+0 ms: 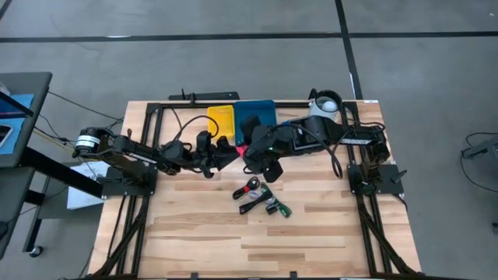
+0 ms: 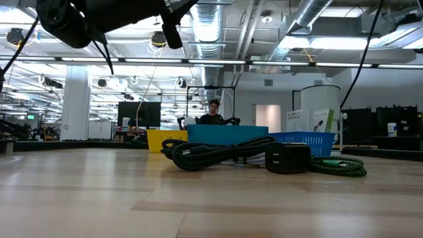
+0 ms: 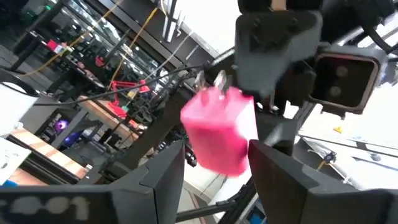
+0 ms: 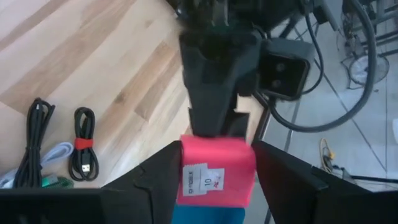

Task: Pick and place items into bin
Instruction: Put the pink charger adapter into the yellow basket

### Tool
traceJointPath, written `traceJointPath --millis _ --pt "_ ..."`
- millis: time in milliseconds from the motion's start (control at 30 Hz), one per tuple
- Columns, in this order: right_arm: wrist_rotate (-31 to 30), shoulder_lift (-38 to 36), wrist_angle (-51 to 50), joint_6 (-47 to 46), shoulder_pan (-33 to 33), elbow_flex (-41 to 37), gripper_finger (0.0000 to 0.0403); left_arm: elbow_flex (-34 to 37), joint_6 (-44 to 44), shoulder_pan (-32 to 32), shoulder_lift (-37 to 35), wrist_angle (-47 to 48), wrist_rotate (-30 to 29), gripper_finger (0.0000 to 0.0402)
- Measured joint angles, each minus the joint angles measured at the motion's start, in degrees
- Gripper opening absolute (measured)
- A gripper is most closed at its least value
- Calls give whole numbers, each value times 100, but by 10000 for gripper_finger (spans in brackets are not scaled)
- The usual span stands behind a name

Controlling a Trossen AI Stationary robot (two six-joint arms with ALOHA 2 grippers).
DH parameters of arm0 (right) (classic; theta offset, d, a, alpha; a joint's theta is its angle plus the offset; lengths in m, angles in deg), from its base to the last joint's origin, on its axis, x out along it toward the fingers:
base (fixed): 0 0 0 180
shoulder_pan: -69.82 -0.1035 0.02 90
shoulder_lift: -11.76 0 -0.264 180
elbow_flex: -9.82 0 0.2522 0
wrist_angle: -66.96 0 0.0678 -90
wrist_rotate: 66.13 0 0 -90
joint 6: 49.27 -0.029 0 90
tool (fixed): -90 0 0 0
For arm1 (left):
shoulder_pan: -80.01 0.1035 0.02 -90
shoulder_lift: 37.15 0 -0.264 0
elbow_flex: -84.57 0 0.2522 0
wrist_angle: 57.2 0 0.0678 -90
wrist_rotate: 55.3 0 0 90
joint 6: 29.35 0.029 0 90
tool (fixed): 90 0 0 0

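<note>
A pink block (image 1: pixel 241 148) with a white label (image 4: pixel 200 182) and metal prongs (image 3: pixel 208 79) hangs in the air between my two grippers, near the blue bin (image 1: pixel 255 113). My left gripper (image 3: pixel 216 152) reaches it from the table's left and my right gripper (image 4: pixel 217 155) from the right. Only my left gripper is shut on it. Black cable bundles with red and green parts (image 1: pixel 261 198) lie on the table nearer the front. My left gripper pinches the pink block by two opposite sides (image 3: pixel 189 149) between its two fingers. It comes from the table's left, slanting upward. The block is lifted clear of the table. My right gripper has the block's labelled end (image 4: pixel 186 180) between its two fingers, but they have yet to close on it. It comes from the table's right, slanting down. The block's far end (image 4: pixel 214 140) runs under my left gripper's fingers.
A yellow bin (image 1: pixel 221 117) stands beside the blue bin at the far edge, with a white cup (image 1: pixel 325 101) at the far right. In the low view a black adapter (image 2: pixel 287 158) and a green cord (image 2: pixel 340 165) lie among the cables. A person (image 2: pixel 213 112) sits beyond the table.
</note>
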Motion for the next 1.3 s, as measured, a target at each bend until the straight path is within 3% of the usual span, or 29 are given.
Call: traceJointPath --millis 133,400,600,767,1300 --pt "26 0 11 0 -2 0 167 0 2 4 0 -114 -22 167" --pt "336 0 15 54 -1 0 64 0 2 2 0 -132 -20 167" --pt "580 0 24 103 47 0 18 -104 6 2 0 -115 50 167" --pt "660 0 24 103 90 0 1 -144 10 2 0 -96 109 167" --pt "890 42 39 166 204 0 2 -144 9 -11 0 -71 191 167"
